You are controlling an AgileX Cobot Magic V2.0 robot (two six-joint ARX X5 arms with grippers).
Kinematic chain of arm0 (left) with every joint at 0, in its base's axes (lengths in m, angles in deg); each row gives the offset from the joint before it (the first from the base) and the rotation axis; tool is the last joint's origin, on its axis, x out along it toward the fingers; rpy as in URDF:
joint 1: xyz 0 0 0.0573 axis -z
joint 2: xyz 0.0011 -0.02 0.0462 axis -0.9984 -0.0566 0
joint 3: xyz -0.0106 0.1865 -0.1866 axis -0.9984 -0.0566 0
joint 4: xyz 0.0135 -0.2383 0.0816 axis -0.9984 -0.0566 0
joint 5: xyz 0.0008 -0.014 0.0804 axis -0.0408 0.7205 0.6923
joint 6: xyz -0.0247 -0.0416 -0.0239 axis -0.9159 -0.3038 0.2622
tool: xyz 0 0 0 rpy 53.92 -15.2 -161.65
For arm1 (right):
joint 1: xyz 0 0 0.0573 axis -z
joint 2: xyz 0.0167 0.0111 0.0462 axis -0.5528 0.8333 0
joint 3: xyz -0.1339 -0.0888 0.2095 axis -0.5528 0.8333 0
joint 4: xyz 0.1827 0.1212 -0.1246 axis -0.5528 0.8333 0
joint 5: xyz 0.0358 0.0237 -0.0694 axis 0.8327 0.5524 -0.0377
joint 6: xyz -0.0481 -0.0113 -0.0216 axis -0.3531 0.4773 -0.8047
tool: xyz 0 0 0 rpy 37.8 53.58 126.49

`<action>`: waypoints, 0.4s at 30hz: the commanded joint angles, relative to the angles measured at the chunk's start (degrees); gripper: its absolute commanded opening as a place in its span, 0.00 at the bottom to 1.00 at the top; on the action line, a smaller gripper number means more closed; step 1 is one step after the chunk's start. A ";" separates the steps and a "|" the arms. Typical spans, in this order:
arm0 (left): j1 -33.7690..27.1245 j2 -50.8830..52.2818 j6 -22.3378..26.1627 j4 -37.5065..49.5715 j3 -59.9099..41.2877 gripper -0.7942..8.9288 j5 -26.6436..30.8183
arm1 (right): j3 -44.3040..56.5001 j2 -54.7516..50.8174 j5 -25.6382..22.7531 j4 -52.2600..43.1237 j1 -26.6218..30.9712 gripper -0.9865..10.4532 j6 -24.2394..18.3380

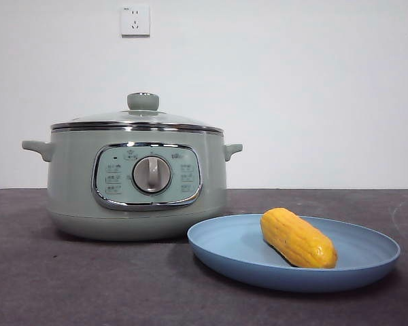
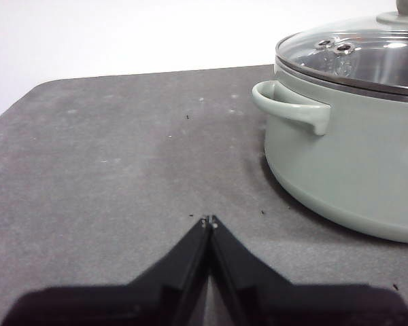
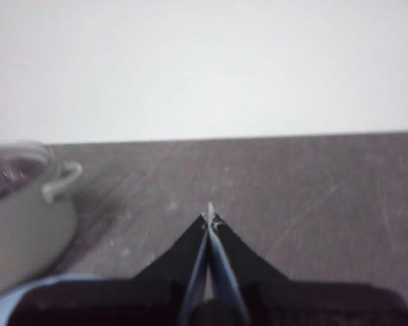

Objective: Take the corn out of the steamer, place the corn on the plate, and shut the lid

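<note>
Front view: steamer (image 1: 136, 183) standing on the dark bench (image 1: 68, 285), lid (image 1: 139, 119) seated on its rim, knob upward. Just beside it, toward the camera, plate (image 1: 238, 255) resting flat, with the corn (image 1: 298, 238) lying on it, angled across the middle. No gripper visible here; white socket (image 1: 135, 20) on the wall behind.

Left wrist view: left gripper (image 2: 209, 223) pressed fully together, tips touching, holding nothing, low over bare bench (image 2: 109, 170). Steamer (image 2: 347, 163) near, off to one side and apart from the tips, one side handle facing the gripper; lid (image 2: 367, 58) in place.

Right wrist view: right gripper (image 3: 209, 217) likewise fully closed, empty, above the bench (image 3: 313, 183). Steamer (image 3: 20, 217) blurred at the picture's edge, apart from the tips. Sliver of pale-blue plate (image 3: 3, 299) beside the gripper's base; corn hidden from this camera.
</note>
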 commanded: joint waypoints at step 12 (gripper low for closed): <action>-0.15 0.09 -0.37 0.24 -0.79 0.08 0.02 | 9.75 -0.48 -0.07 -0.26 0.15 0.09 -0.02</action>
